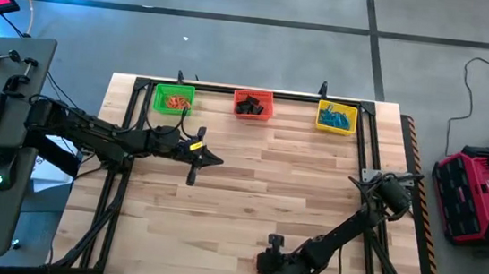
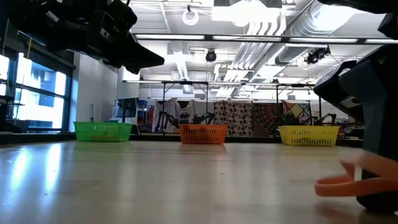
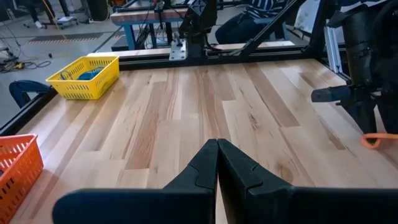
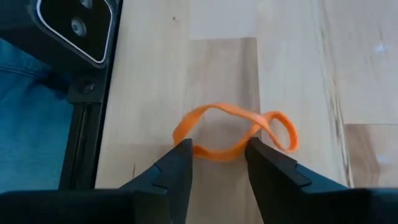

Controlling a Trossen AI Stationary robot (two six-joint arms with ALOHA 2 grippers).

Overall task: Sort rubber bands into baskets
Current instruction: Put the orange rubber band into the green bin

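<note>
- The right gripper (image 4: 216,163) is low at the tabletop's (image 1: 258,183) near edge, fingers (image 4: 177,165) parted either side of an orange rubber band (image 4: 233,134) lying twisted on the wood; whether they touch it I cannot tell.
- The left gripper (image 3: 217,163), pressed together and empty, hovers near the green basket (image 1: 173,100).
- Red-orange basket (image 1: 253,104) and yellow basket (image 1: 336,117) line the far edge with it.

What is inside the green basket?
The green basket holds a little heap of orange rubber bands. Anything lying underneath that heap is covered, and so is the basket's floor there.
</note>
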